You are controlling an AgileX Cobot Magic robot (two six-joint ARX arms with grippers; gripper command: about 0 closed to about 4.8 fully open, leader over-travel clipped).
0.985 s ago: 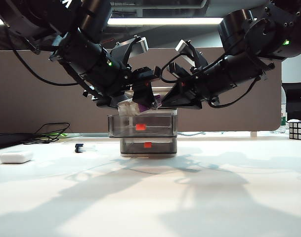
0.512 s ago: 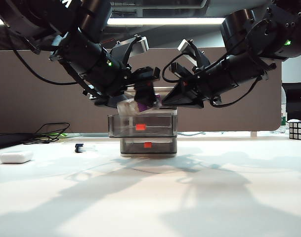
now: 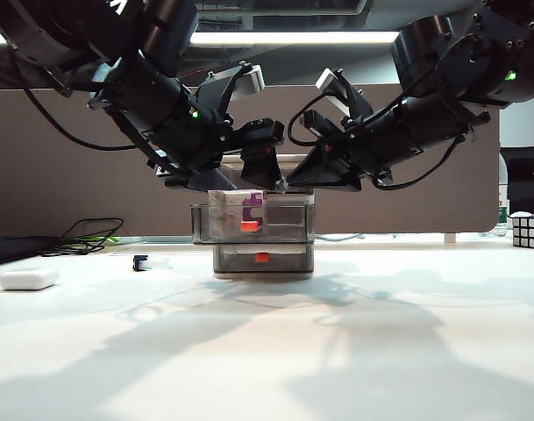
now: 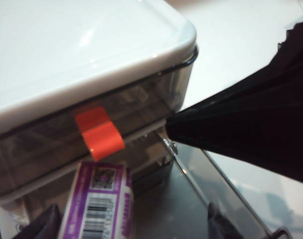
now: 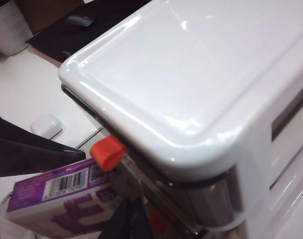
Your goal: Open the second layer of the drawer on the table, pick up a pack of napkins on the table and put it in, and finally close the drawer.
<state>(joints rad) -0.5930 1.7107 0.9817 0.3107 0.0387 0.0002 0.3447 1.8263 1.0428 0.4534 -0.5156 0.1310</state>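
Pack of napkins (image 3: 236, 209) inside pulled-out second layer (image 3: 252, 223) | left end effector (image 4: 126, 226) spread | right end effector (image 5: 129, 219) pressed together

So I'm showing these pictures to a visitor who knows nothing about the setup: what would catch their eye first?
Probably the two black arms meeting above the drawer at mid-table, the left gripper open over it and the right gripper alongside. Next, the pack of napkins, purple side showing, lying in the pulled-out second layer.

The pack of napkins (image 3: 241, 213) lies in the pulled-out second layer (image 3: 284, 230) of the drawer (image 3: 295, 165); left gripper (image 3: 263, 160) and right gripper (image 3: 293, 181) hover just above
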